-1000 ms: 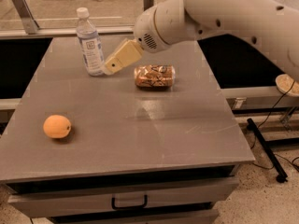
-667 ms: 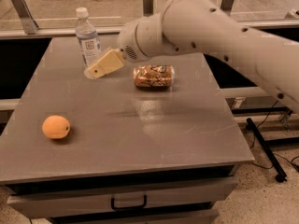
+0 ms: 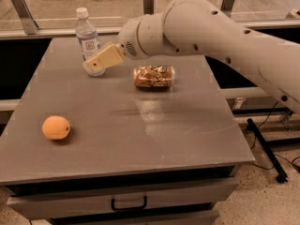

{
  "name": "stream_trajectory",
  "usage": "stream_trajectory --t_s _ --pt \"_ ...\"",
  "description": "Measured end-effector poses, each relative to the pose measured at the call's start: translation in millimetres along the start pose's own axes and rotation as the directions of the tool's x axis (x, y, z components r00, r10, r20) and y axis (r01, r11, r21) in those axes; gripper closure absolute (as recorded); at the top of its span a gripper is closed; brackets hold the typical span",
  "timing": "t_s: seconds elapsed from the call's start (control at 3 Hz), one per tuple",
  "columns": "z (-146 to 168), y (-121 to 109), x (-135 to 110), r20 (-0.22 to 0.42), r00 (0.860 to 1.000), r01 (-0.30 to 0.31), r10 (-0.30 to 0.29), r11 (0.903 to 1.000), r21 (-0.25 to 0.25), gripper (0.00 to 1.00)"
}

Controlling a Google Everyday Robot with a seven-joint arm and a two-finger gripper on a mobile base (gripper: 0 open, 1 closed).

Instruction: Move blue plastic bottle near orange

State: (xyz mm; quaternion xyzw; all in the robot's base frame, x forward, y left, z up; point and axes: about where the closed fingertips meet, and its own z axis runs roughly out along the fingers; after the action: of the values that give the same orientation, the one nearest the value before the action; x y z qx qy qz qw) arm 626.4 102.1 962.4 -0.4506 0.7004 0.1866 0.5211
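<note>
1. Where the blue plastic bottle (image 3: 87, 35) stands upright at the table's (image 3: 154, 125) far left, the gripper (image 3: 95, 64) overlaps its base; whether it grips, I cannot tell;
2. the orange (image 3: 56, 127) lies well apart, front left.

A single pale arm (image 3: 234, 41) is seen entering from the right edge of the view and is extended leftward and slightly downward above the far half of the desk (image 3: 140, 139). A thick, rounded wrist (image 3: 143, 36) is carried at its end. From the wrist, the beige tool (image 3: 99, 62) is pointed down and to the left. It is held low over the desk's far left area.
</note>
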Motion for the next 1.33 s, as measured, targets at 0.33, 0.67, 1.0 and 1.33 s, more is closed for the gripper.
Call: stream_trajectory --t_s 0.33,0.67,1.0,1.33 --pt "19.0 -4.8 -6.9 0.053 0.996 -0.067 0.067 0.9977 -0.012 0.0" --pt "46.9 -6.8 -8.1 0.073 0.993 -0.087 0.088 0.9958 -0.029 0.0" --pt "75.7 -9.3 -6.4 0.079 0.994 -0.074 0.076 0.9969 -0.027 0.0" --pt "99.8 -15.1 -7.3 0.107 0.992 -0.064 0.065 0.9978 -0.018 0.0"
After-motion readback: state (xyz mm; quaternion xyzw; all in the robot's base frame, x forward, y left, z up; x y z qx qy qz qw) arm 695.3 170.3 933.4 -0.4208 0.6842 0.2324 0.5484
